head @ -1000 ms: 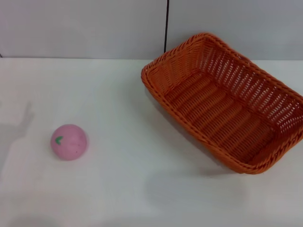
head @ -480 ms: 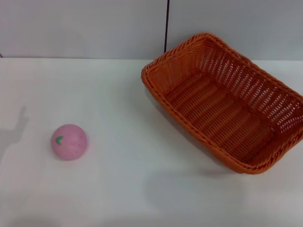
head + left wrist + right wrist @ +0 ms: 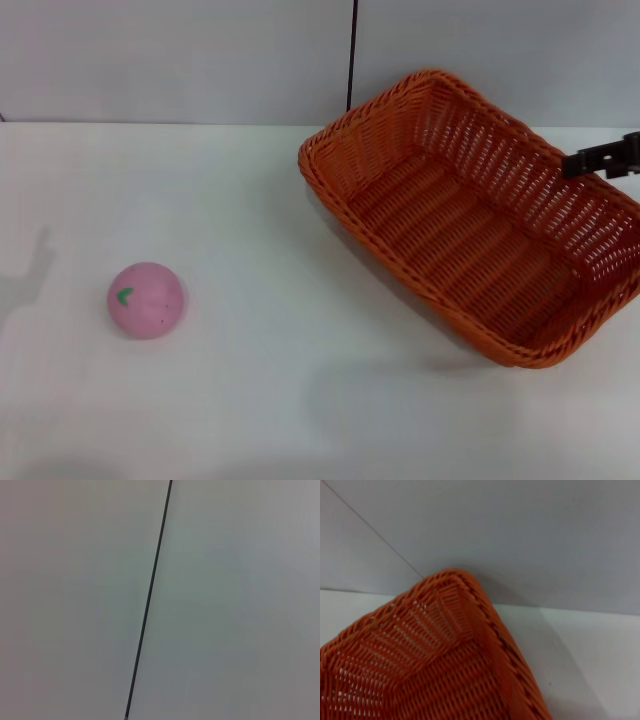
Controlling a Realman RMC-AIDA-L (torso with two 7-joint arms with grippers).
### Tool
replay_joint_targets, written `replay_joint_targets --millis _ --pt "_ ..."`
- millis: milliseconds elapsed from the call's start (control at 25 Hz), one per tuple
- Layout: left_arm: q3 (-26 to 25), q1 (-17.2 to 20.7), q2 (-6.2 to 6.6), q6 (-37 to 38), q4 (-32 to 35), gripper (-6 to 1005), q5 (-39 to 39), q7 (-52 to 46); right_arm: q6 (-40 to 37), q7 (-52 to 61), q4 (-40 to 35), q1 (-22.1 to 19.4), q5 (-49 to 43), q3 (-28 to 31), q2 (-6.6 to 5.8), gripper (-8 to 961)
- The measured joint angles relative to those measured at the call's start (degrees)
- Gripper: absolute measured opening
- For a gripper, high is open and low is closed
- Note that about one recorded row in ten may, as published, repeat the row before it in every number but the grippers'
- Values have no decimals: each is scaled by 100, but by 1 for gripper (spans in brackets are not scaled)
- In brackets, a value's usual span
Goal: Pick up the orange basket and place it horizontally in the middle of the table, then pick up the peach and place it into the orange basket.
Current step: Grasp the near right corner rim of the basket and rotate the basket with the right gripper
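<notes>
Orange basket lies in the upper right of the head frame, set on a diagonal, with one short end toward the upper middle and the other running down to the lower right, close to the frame's right edge. Its far corner rises against the grey wall at the back, and its inside is bare weave. Well apart from it, in the lower left of the frame, the peach rests on the white worktop, green leaf mark facing left. Between the two stretches a wide bare band of worktop, and more bare surface runs along the bottom of the frame.

At the right edge, just above the basket's far long rim, a dark piece of the right claw pokes into view (only a sliver of it shows, so whether its fingers are spread or pressed together cannot be told).

The right wrist view gives what the head view does not: a close look at one rounded corner of the basket, its braided rim sloping down, with worktop beside it and the wall behind. The left wrist view shows only the wall and a thin dark seam crossing it; the left claw appears in no view.
</notes>
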Motion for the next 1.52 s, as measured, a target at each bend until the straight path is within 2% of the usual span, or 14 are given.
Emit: replay_joint_targets --millis 400,720,920,1360,1480,1520 --pt "-7 -26 6 16 46 840 -10 2 803 -409 811 122 235 -15 113 786" --pt "-91 -47 6 34 93 840 -20 21 856 -565 899 95 338 -22 119 752" --pt "-90 -51 6 41 115 839 -20 34 819 -672 834 86 351 -22 138 562" --pt "-147 -22 3 46 155 839 -20 8 750 -1087 872 86 385 -23 156 252" --pt "-229 -10 -6 57 161 840 -24 5 633 -1393 793 78 434 -28 156 164" --pt "-244 -3 -11 62 163 840 -25 4 435 -1801 699 67 519 -31 156 164"
